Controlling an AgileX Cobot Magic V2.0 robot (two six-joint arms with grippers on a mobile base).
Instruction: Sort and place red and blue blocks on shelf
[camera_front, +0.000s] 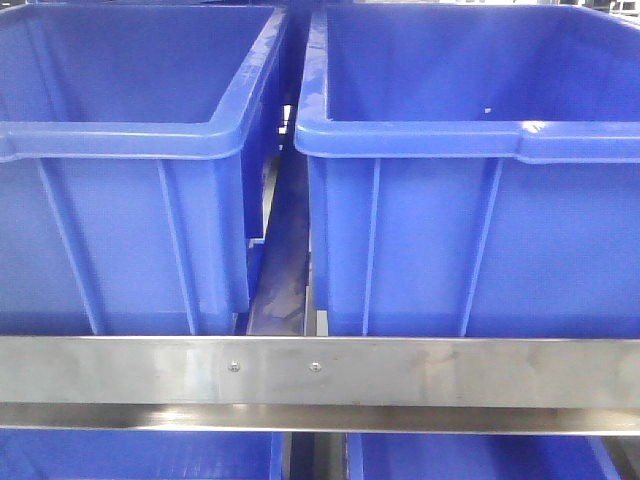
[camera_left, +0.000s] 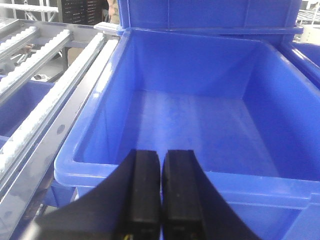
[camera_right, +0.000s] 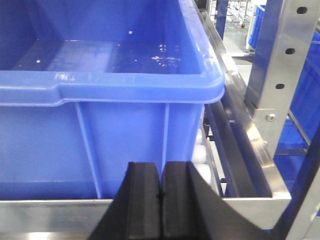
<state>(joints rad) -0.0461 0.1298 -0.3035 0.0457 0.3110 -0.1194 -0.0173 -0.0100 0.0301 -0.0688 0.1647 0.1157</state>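
on the shelf (camera_front: 320, 372), two large blue plastic bins sit side by side behind the brushed-metal front rail (camera_front: 450, 370), which carries two small screws (camera_front: 234, 367) near its middle. the left bin (camera_front: 130, 220) and the right bin (camera_front: 470, 230) stand just apart, a narrow dark gap between them showing the rack's metal beneath. the rims of further blue bins (camera_front: 140, 455) show on the level below the rail.

in the left wrist view, the left gripper (camera_left: 161, 165) hangs at the near rim of the left bin (camera_left: 190, 130), its black fingers (camera_left: 145, 190) pressed nearly together with only a thin slit between them and nothing held. white roller tracks (camera_left: 45, 115) run along the bin's left side.

in the right wrist view, the right gripper (camera_right: 161, 175) sits low in front of the right bin's (camera_right: 100, 85) outer wall, above the front rail (camera_right: 50, 215); its black fingers (camera_right: 142, 200) are clenched against each other, also holding nothing. a perforated steel upright (camera_right: 280, 60) rises at the right.

neither the red block nor the blue block shows in any view; what is seen of both bin floors shows only bare plastic.
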